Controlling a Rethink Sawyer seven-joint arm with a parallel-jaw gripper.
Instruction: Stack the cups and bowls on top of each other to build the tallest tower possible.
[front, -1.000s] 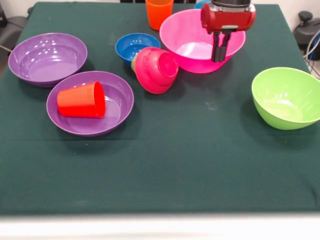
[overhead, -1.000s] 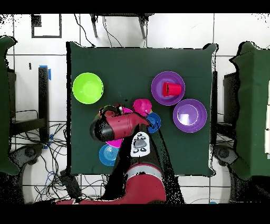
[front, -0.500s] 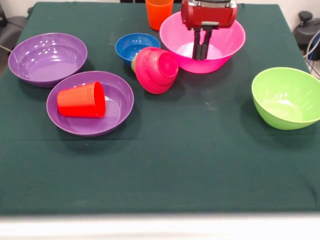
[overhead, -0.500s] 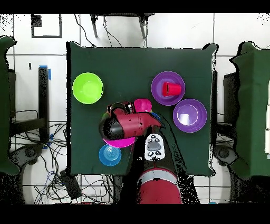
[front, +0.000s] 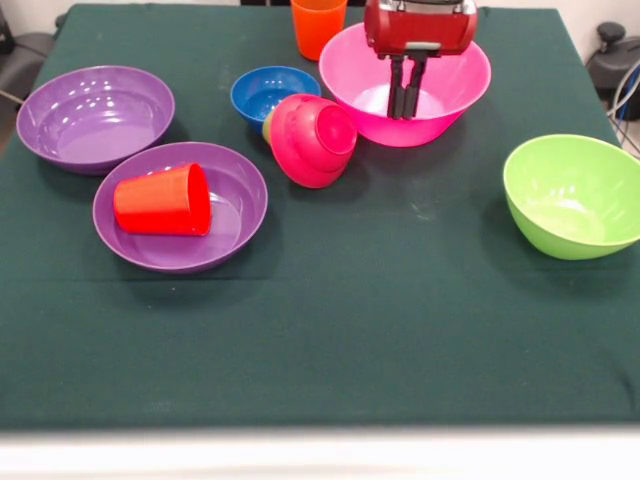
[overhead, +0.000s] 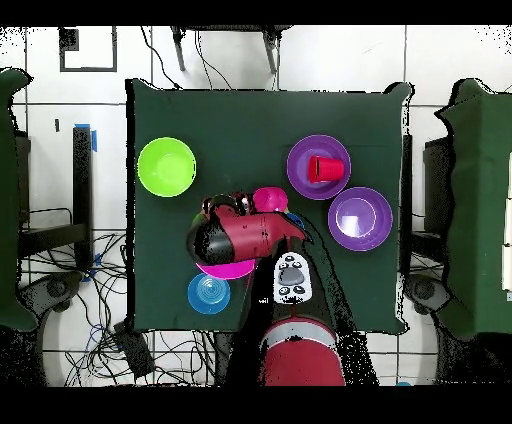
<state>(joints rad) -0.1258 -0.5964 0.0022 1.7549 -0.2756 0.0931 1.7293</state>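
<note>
No tower yet; nothing stands upright on anything else. Closest to a stack: small crimson bowl tipped on its side with a yellowish rim poking out behind it, probably the yellow cup, can't confirm. It lies between the small dark blue bowl and the big pink bowl. Red cup lies on its side inside the nearer purple bowl; second purple bowl sits empty, near it, toward the table corner. Orange cup upright at the far edge, beside the pink bowl. Lime green bowl well apart on the other side, empty. Light blue bowl shows only from overhead, near the table edge by the arm.

Gripper hangs over the pink bowl's interior, fingers close together, nearly touching, holding nothing.

Judgement: essentially all stacking remains, base to be picked, every piece to be placed.
</note>
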